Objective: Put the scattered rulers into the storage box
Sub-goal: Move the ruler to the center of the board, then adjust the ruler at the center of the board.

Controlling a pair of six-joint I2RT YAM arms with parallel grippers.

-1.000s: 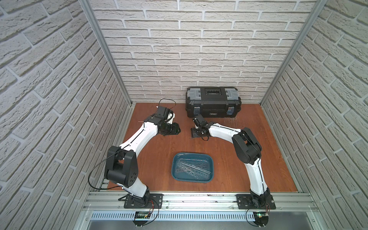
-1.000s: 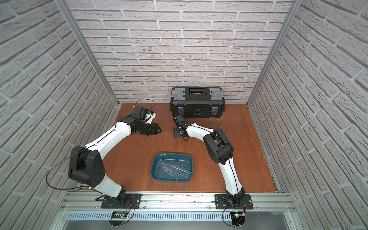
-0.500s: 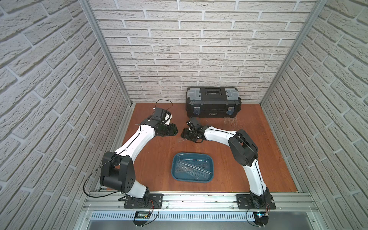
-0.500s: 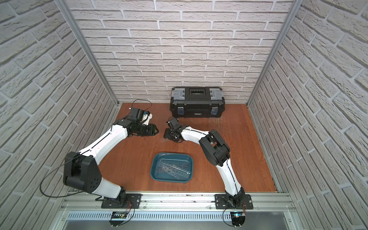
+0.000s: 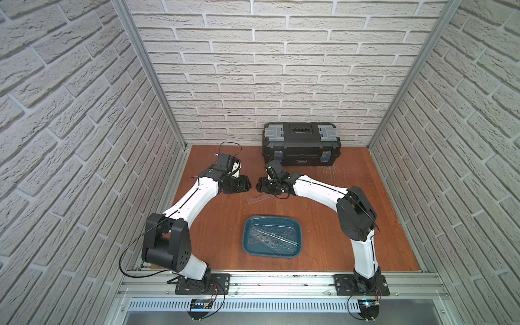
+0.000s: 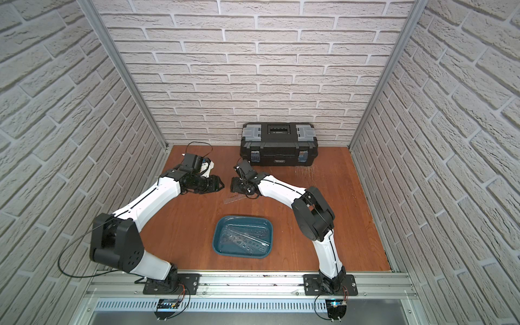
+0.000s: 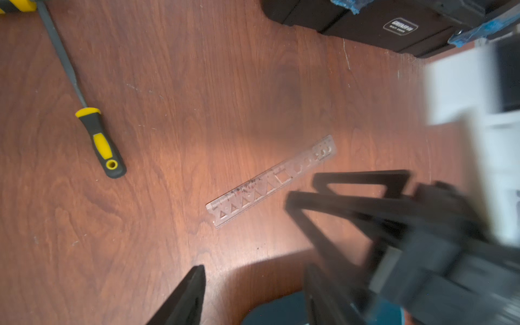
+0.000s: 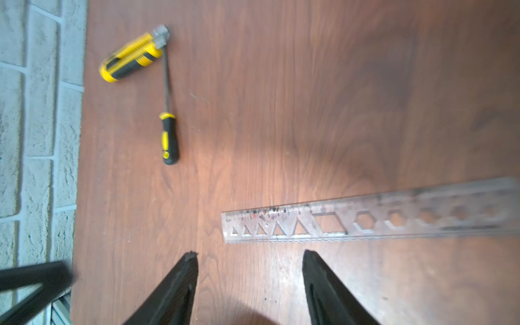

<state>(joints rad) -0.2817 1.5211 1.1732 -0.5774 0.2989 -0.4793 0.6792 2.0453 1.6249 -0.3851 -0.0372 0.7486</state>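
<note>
The right gripper (image 8: 249, 253) hovered low over the counter (image 5: 337, 247) with its jaws spread and nothing between them, its tips just short of the triangle-cut end of a loose ruler (image 8: 309, 225). The left gripper (image 7: 254, 270) was also spread and empty. It faced the right one across a small gap, and its wrist view showed the same ruler (image 7: 270, 183) lying flat and slanted.

In both top views that ruler (image 5: 260, 199) lay just on the near side of the right gripper (image 5: 263, 187), between it and the storage box (image 5: 272, 225), which sat well apart toward the near edge. Several rulers (image 5: 271, 239) lay crossed inside the box.

The strip looked light, thin and fairly stiff, and its clear plastic was probably slick. Lying flush on the wood, it gave the jaws little edge to catch. A pinch across the narrow width near the middle would likely balance it best. A hold at one end might let it droop or twist. The cut-outs could weaken it under hard pressure.

Room seemed ample. The counter from ruler to box was bare, the black toolbox (image 5: 301, 146) stood at the far wall, and the screwdriver (image 8: 168, 140) and utility knife (image 8: 132, 56) lay off to the far left by the wall. The closeness of the two grippers was the main hazard. Pale streaks (image 5: 326, 170) near the toolbox were too faint to identify.
</note>
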